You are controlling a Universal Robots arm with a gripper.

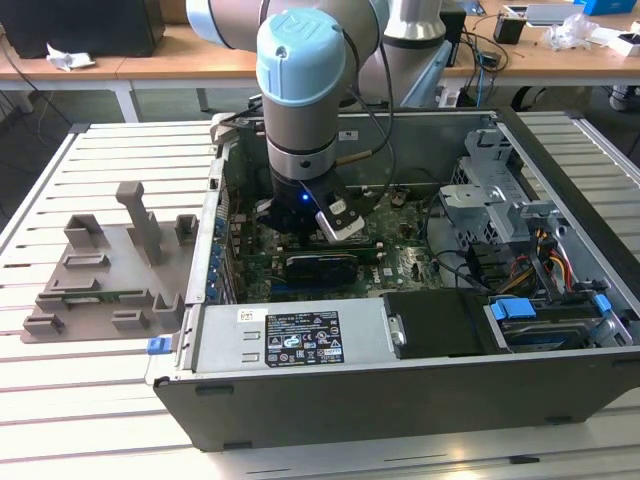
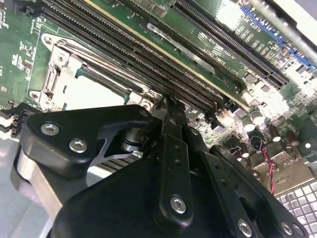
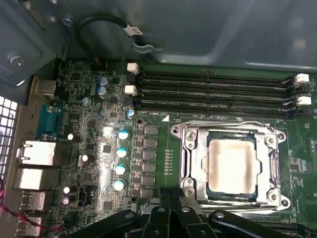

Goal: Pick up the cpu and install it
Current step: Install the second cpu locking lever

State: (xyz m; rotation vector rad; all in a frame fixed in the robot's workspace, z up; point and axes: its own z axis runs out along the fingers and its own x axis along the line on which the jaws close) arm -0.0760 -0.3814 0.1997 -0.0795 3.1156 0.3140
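arm: the UR arm is reaching down into the open PC case (image 1: 400,400), wrist right over the motherboard (image 1: 410,258) in the exterior view.

gripper: the gripper (image 3: 171,201) hangs just above the board, right next to the socket edge. In the second wrist view the black fingers (image 2: 168,148) look pressed together with nothing between them, so closed and empty as far as I can tell.

cpu: the cpu (image 3: 232,166) is already sitting in the socket frame (image 3: 190,158). In the first wrist view the pale silver top lies flat inside the metal bracket and looks square to the frame. Second wrist view has it too (image 2: 91,94), washed out by glare.

ram slots: the memory slots (image 3: 213,94) run just beside the socket, one holding a memory stick.

fixture tray: the grey fixture tray (image 1: 105,275) sits on the slatted table (image 1: 60,400) outside the case on the exterior view's left, well apart from the arm. Can't make out any chip on it.

step in hand: my read is the pick and place part is done and we're at the seating end of the install, chip down and claw off it.

what the next bit needs: whatever contact comes near that socket has to be gentle and straight down. A sideways nudge could shift the chip off its seat. Can't tell from here whether the bracket is latched.
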